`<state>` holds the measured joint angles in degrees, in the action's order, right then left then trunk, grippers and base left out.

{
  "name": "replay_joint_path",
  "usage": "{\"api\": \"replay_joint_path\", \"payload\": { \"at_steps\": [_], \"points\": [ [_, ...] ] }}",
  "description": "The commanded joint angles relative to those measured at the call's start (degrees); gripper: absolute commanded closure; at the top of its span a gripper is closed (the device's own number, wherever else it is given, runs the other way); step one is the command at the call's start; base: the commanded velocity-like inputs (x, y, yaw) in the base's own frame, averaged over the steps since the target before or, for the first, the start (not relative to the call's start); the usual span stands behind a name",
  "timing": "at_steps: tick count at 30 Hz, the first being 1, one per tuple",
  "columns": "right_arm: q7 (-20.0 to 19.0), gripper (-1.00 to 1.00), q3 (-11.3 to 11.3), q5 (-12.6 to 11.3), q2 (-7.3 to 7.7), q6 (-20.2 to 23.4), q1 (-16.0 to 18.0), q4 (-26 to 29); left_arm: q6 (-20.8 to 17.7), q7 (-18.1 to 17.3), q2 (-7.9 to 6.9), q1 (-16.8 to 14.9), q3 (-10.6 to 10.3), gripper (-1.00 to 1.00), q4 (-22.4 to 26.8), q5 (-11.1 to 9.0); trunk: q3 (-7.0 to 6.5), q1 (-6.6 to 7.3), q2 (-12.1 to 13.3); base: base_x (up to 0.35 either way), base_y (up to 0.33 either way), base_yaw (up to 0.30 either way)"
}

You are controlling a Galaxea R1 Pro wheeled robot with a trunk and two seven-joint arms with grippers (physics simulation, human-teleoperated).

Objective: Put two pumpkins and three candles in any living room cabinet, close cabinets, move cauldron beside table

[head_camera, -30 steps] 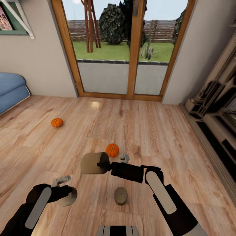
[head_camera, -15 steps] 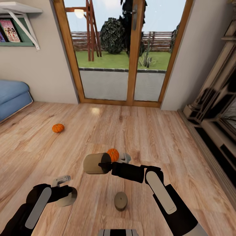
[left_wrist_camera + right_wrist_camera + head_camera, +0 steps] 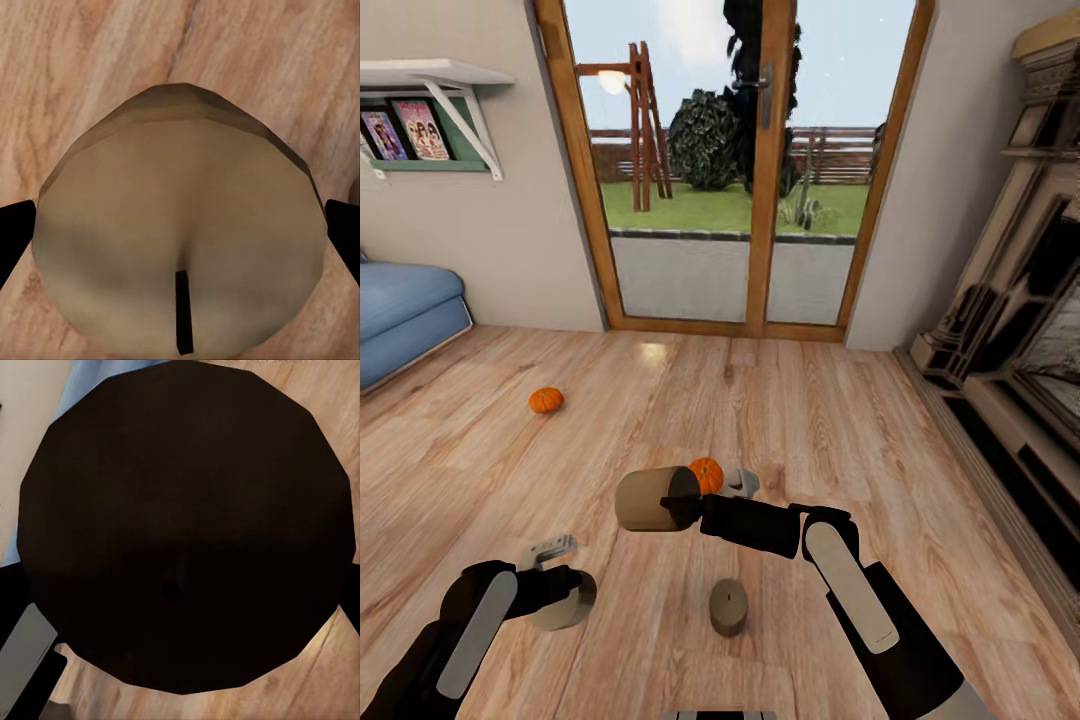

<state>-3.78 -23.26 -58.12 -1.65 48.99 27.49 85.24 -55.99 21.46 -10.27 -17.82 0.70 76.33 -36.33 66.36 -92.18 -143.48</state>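
**Both arms hold a candle over the wooden floor**

In the head view the right arm (image 3: 860, 590) rises from the lower right of the frame, bends at the elbow and reaches toward the centre, forearm nearly level. Its gripper (image 3: 672, 510) pinches a tan candle (image 3: 645, 498) lying on its side, flat end facing right. In the right wrist view that candle (image 3: 184, 529) shows as a dark disc close to the camera.

The left arm (image 3: 465, 630) comes in from the lower left corner, its gripper (image 3: 560, 590) pointing down and clamped on a second candle (image 3: 565, 600). The left wrist view shows this candle (image 3: 180, 240) between the black fingertips (image 3: 15, 232), wick visible, above the floor (image 3: 75, 60).

A third candle (image 3: 728, 606) stands upright on the boards at lower centre, between the arms. One pumpkin (image 3: 706, 474) sits just behind the right gripper; the other pumpkin (image 3: 545, 400) lies well apart at middle left. A glass door (image 3: 750, 160) fills the upper centre, a blue sofa (image 3: 405, 310) the left edge.
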Motion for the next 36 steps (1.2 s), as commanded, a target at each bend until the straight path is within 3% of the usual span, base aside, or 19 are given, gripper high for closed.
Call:
{"api": "replay_joint_path", "payload": {
  "at_steps": [1, 10, 19, 22, 23, 29, 36],
  "points": [
    [-0.42, 1.00, 0.06, 0.39, -0.02, 0.23, 0.02, 0.00, -0.18, 0.51, -0.01, -0.02, 0.00, 1.00, 0.05, -0.58, -0.18, 0.04, 0.00, -0.052, 0.000, 0.000],
    [0.06, 1.00, 0.06, 0.50, -0.02, 0.30, 0.05, 0.02, -0.18, 0.51, -0.01, -0.02, 0.00, 1.00, 0.05, -0.59, -2.17, 0.27, 0.12, -0.011, 0.000, 0.000],
    [6.89, 1.00, 0.01, 0.15, -0.03, 0.32, 0.03, 0.42, -0.18, 0.51, -0.01, -0.02, 0.00, 1.00, 0.05, -0.55, -4.17, 0.51, 0.25, 0.000, 0.000, 0.000],
    [9.77, 1.00, -0.02, 0.13, -0.10, 0.32, 0.04, 0.68, -0.18, 0.51, -0.01, -0.02, 0.00, 1.00, 0.05, -0.54, -4.71, 1.17, 1.45, 0.000, 0.000, 0.000],
    [12.79, 1.00, -0.03, 0.07, -0.21, 0.32, 0.03, 0.80, -0.18, 0.51, -0.01, -0.02, 0.00, 1.00, 0.05, -0.53, -4.88, 1.39, 1.85, 0.000, 0.000, 0.000],
    [22.27, 1.00, -0.01, 0.03, -0.59, 0.28, 0.03, 0.81, -0.18, 0.51, -0.08, -0.02, 0.00, 1.00, 0.05, -0.50, -5.96, 2.71, 4.26, 0.000, 0.000, 0.000],
    [30.61, 1.00, -0.03, 0.07, -0.55, 0.32, 0.03, 0.69, -0.18, 0.51, 0.01, -0.02, 0.00, 1.00, 0.05, -0.50, -7.22, 4.25, 7.07, 0.000, 0.000, 0.000]
  ]
}}
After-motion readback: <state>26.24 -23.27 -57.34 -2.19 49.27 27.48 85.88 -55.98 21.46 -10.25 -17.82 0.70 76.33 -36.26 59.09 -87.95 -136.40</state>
